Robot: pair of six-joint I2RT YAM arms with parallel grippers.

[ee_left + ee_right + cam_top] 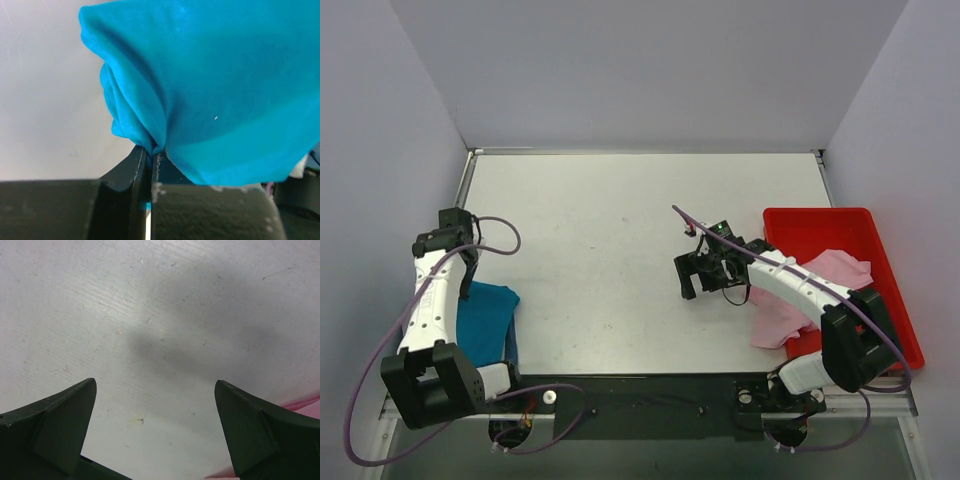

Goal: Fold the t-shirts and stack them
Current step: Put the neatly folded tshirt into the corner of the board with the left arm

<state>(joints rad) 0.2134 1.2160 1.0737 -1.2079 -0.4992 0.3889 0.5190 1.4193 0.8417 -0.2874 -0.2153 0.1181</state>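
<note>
The left tool (150, 156) is clamped on the teal-blue t-shirt (215, 85), the right tool (155, 384) wide open, empty, over the desk (620, 220) beside the pink t-shirt (790, 310) spilling from the red tray (820, 225).

The teal-blue t-shirt (488, 318) lies under the left arm (432, 300); the pale pink t-shirt (775, 322) (partly arm-covered) spills off the red tray (820, 228).

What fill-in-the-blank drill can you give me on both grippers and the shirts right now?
The left gripper has its jaws ___ on the soft teal-blue cloth t-shirt.
The right gripper has its jaws ___, holding nothing.
The pale pink cloth t-shirt lies partly in the red plastic tray, partly on the ___.
Missing: shut; open; table.
</note>
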